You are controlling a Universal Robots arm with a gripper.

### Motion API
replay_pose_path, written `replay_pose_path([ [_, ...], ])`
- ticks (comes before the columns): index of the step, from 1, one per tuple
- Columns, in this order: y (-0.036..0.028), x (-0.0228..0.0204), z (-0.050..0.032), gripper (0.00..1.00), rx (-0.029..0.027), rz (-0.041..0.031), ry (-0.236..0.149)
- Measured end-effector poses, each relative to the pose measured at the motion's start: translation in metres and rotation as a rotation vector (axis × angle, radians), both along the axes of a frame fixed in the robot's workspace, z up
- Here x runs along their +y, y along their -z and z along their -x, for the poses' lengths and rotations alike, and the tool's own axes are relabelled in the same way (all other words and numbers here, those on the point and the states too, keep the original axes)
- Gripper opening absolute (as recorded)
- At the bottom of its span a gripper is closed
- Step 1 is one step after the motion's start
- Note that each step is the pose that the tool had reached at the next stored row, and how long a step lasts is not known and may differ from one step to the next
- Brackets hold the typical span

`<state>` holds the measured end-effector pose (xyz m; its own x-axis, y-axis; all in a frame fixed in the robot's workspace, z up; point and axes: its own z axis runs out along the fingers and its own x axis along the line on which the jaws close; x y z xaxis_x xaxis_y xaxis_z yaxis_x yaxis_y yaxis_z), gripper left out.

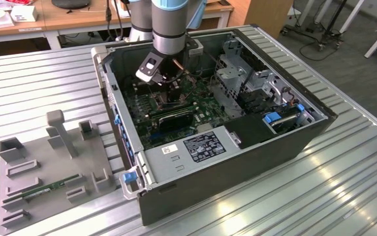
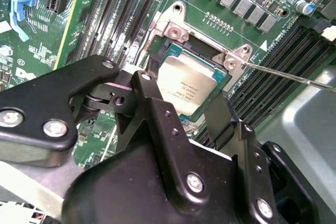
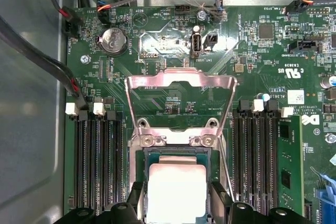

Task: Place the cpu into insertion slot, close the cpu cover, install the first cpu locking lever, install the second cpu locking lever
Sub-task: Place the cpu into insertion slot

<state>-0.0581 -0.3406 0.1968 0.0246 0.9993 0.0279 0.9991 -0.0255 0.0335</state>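
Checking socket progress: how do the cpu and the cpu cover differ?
The cpu lies flat in the insertion slot; the cpu cover is swung open, off it. The cpu is a solid plate; the cpu cover is a frame with a cut-out middle. Both are silvery metal.

From my station I see a bench (image 1: 346,162) of ribbed silver metal slats, with pale patches of overhead light glaring off it toward the lower edge of the exterior view. Behind it, at the exterior view's left, stands a wooden desk (image 1: 64,19) carrying white boxes (image 1: 24,12). At the exterior view's right the floor (image 1: 353,59) is dull grey, with black wheeled stands (image 1: 304,32) on it.
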Motion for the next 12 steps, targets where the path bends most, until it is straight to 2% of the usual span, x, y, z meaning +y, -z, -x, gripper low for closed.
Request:
replay_pose_path([
  [7,0.0037,0.0000,0.0000,0.62,0.0001,-0.0002,0.000],
  [12,0.0041,0.0000,0.0000,0.62,0.0002,0.0000,0.000],
])
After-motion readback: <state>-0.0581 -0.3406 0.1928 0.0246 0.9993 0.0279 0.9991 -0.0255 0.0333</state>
